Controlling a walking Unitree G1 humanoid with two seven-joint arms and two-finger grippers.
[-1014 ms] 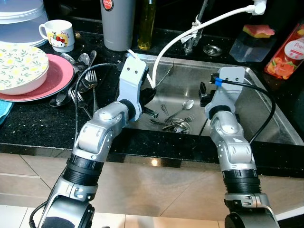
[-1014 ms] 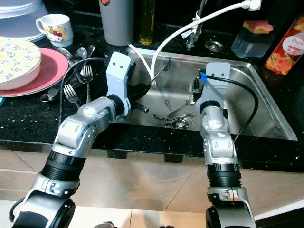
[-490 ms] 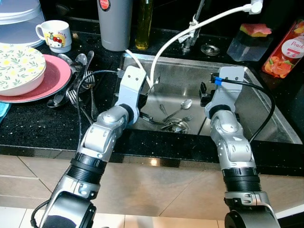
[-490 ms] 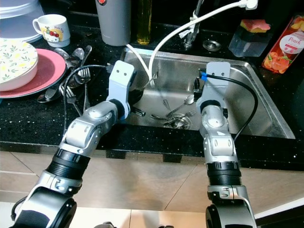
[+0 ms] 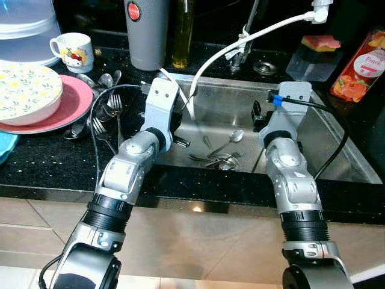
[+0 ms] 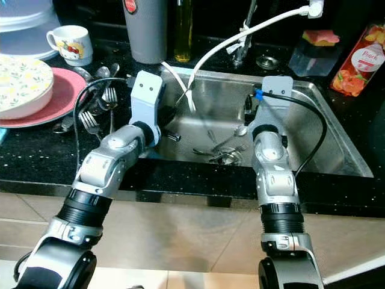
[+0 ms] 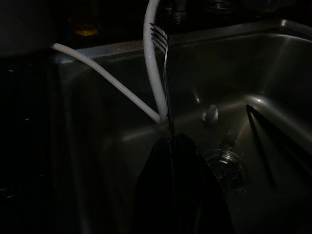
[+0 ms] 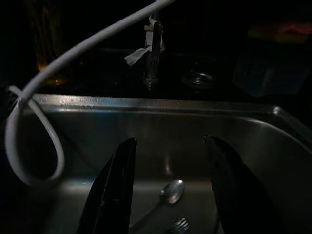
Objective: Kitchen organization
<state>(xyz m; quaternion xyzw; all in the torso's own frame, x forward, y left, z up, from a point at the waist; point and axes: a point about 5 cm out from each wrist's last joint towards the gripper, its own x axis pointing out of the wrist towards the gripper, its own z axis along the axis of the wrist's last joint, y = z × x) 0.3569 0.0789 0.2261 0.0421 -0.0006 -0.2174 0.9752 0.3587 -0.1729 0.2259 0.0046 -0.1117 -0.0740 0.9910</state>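
1. You are working over the stainless steel sink basin [image 5: 337, 150], your landmark here. Both silver arms are reaching over its front rim from the black speckled counter [image 5: 48, 156].

2. The white flexible hose [image 5: 210, 54] is hanging down into the basin from the tap side, and it is lying right against the piece you are carrying. The likeliest snag, in my judgement: if you are pulling the left arm back toward the counter, the tines could be catching that hose and twisting the fork out of the grip.

3. Your left gripper [image 7: 171, 146] is clamping the handle of the slim metal fork [image 7: 165, 73] just inside the basin's left wall. Only the handle end is being pinched, so a knock could be levering it loose.

4. Your right gripper [image 8: 170, 185] is hovering with fingers spread wide and empty above the basin floor, over the metal spoon [image 8: 171, 191].

5. The fork's long axis is running along the gripper's fingers, tines pointing away from the wrist toward the basin's back wall and the tap.

6. Loose cutlery [image 5: 219, 158] is lying around the drain.
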